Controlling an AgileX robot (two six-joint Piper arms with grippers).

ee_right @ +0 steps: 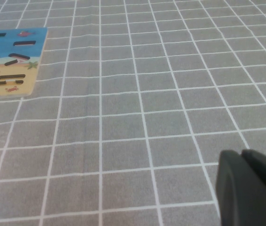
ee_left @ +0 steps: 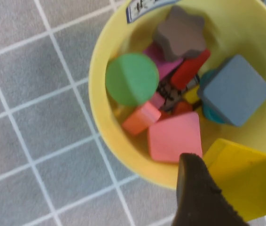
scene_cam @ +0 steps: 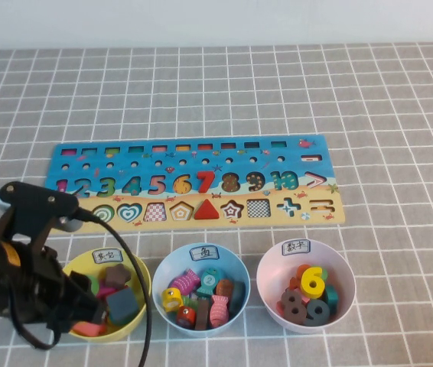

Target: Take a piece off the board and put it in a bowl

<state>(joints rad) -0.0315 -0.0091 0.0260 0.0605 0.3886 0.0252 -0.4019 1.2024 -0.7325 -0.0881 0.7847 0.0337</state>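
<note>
The puzzle board (scene_cam: 193,183) lies flat across the middle of the table (scene_cam: 400,115). Three bowls stand in a row in front of it, on the robot's side. The labelled bowl (scene_cam: 136,267) is leftmost, the middle bowl (scene_cam: 236,264) is beside it, and the right bowl (scene_cam: 278,264) is beside that.

The left gripper (ee_left: 231,188) is above the near rim of the labelled bowl, with the pentagon piece (ee_left: 246,181) between its fingers, over the rim. The labelled bowl contains loose shape blocks, among them a square block (ee_left: 235,89), a round block (ee_left: 132,78) and a star block (ee_left: 180,33).

The right gripper (ee_right: 250,188) is over bare table, well to the right of the board.
</note>
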